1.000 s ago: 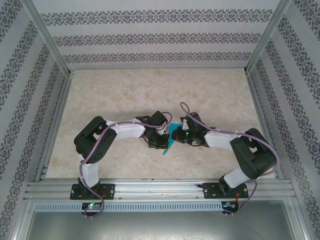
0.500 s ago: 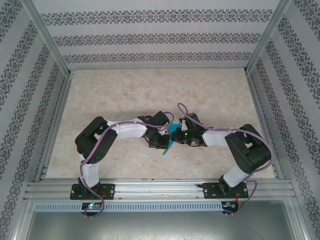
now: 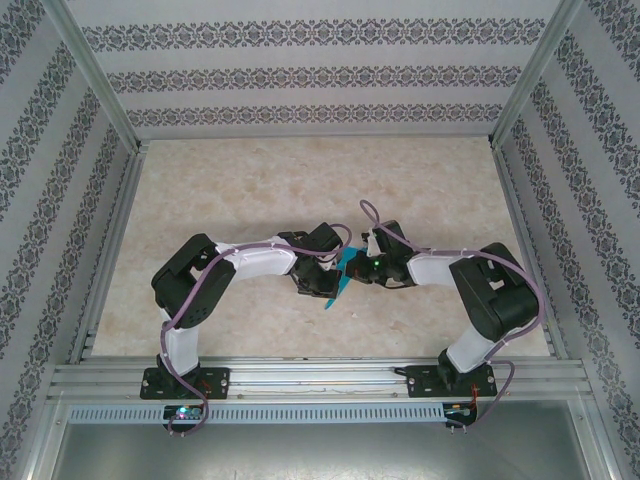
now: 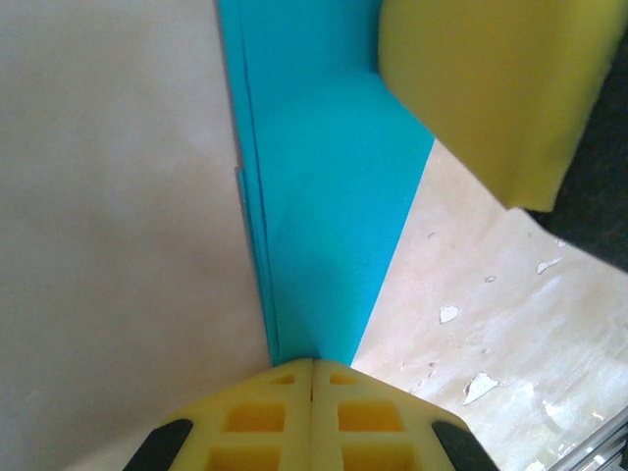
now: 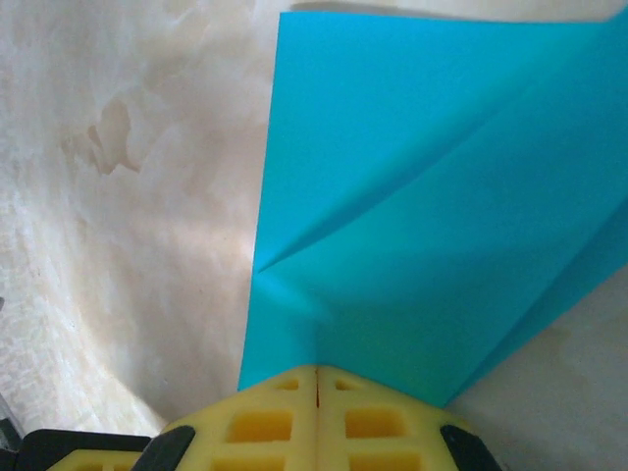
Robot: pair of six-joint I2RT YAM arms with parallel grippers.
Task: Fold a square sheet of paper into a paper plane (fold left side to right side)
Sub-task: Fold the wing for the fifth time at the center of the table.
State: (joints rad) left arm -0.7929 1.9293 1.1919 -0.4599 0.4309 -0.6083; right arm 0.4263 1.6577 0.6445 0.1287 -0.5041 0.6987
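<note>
The teal-blue sheet of paper (image 3: 333,296) lies folded on the table between the two wrists, with straight creases and stacked edges along one side (image 4: 314,196). It is a partly folded shape, not a finished paper plane. My left gripper (image 4: 312,361) is shut, its yellow tips touching the paper's narrow near end. My right gripper (image 5: 317,369) is also shut, with its tips against a creased panel of the paper (image 5: 432,177). The paper is held between the left pair of jaws. In the left wrist view a yellow finger of the right gripper (image 4: 491,88) rests on the sheet's far part.
Both arms bend inward and meet near the table's middle (image 3: 340,270). Beige marbled tabletop (image 3: 300,180) stretches beyond them to patterned walls. An aluminium rail (image 3: 320,375) runs along the near edge. The surface by the paper has chipped patches (image 4: 481,383).
The right arm's elbow and forearm have drawn in to the left and slightly away from the rail. The left arm and the paper have hardly shifted. Both grippers have stayed shut.
</note>
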